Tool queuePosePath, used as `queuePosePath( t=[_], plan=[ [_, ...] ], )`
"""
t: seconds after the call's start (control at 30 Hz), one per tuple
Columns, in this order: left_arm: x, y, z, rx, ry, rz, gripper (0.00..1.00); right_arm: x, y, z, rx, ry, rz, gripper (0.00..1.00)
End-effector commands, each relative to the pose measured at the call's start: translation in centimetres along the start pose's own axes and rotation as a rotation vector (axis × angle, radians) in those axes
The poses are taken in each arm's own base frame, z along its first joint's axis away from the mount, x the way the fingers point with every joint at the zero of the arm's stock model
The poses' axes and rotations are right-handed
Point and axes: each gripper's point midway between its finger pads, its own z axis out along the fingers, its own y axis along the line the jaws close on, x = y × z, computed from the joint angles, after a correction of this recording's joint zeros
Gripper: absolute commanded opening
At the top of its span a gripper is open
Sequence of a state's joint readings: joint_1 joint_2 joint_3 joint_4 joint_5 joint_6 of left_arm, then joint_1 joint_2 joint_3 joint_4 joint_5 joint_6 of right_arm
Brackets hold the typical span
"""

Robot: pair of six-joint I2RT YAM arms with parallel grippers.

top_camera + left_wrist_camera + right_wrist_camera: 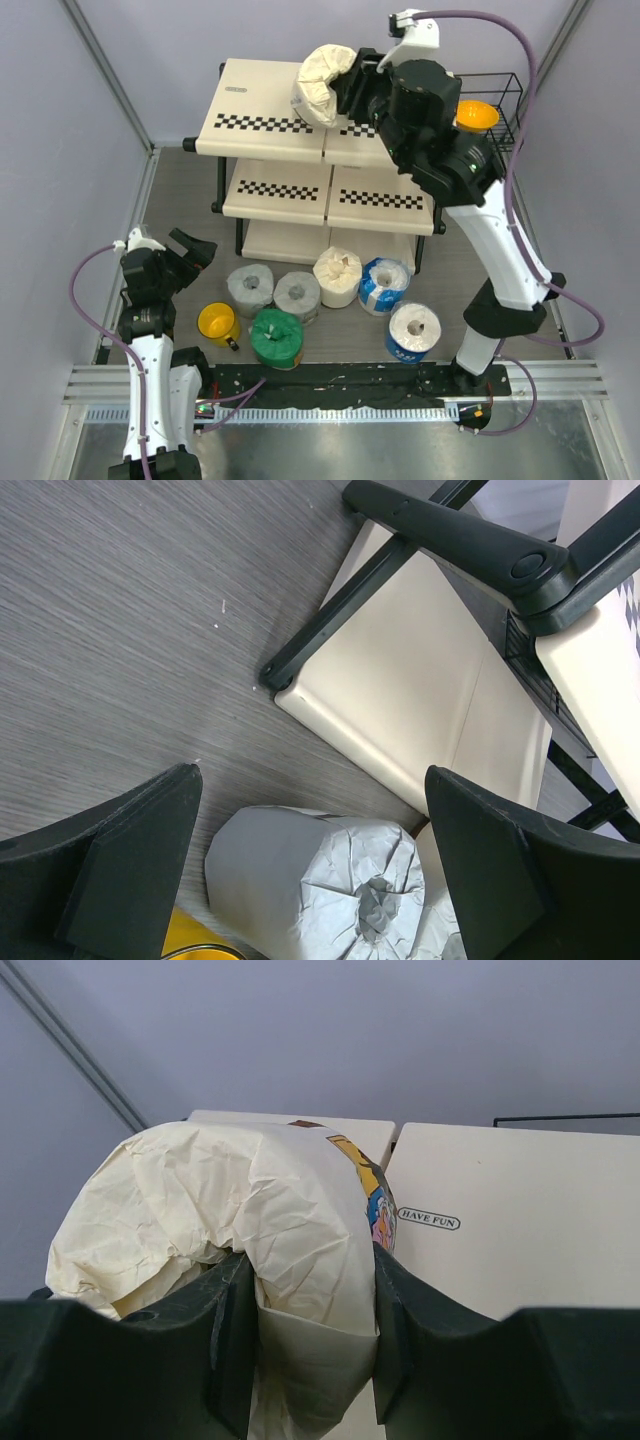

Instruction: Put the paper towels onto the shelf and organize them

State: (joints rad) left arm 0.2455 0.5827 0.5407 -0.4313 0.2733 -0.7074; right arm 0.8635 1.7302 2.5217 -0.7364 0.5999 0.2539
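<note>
Top external view — right gripper [340, 92] is clamping a cream roll [315, 80] above the shelf [255, 100]; tilted, it risks rolling off. Left gripper [185, 258] is hovering, jaws apart.

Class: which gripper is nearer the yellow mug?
Left. The left gripper hangs open just beyond the yellow mug; the right gripper holds a cream roll over the shelf.

Bright, even, diffuse light; faint soft shadows; left gripper [312, 780] slightly out of focus.
</note>
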Motion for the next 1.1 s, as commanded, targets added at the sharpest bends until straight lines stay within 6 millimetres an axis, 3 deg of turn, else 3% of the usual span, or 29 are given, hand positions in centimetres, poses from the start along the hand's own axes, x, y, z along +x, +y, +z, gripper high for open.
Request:
queuePosePath(
  t=[0.0,0.27,0.5,0.77,0.9,1.07],
  plan=[
    [-0.5,-0.9,-0.2,0.035,-0.007,-0.001,1.0,-1.8,2.0,1.4,-0.151,-0.045,0.062,0.33],
    [-0.4,-0.8,-0.1,0.032,-0.003,-0.007,1.0,0.7,3.8,4.5,-0.222,-0.014,0.053,0.33],
    [-0.5,-0.9,-0.1,0.036,-0.007,-0.007,1.0,1.4,4.1,4.4,-0.247,0.005,0.034,0.35],
    [-0.5,-0.9,-0.1,0.034,-0.008,-0.005,1.0,0.7,4.2,4.1,-0.259,-0.016,0.029,0.67],
    [-0.4,-0.9,-0.1,0.035,-0.006,-0.005,1.0,0.4,4.2,4.3,-0.261,-0.031,0.024,0.76],
    [-0.4,-0.8,-0.1,0.033,-0.006,-0.006,1.0,0.3,4.4,5.0,-0.259,-0.047,0.026,0.8]
  ],
)
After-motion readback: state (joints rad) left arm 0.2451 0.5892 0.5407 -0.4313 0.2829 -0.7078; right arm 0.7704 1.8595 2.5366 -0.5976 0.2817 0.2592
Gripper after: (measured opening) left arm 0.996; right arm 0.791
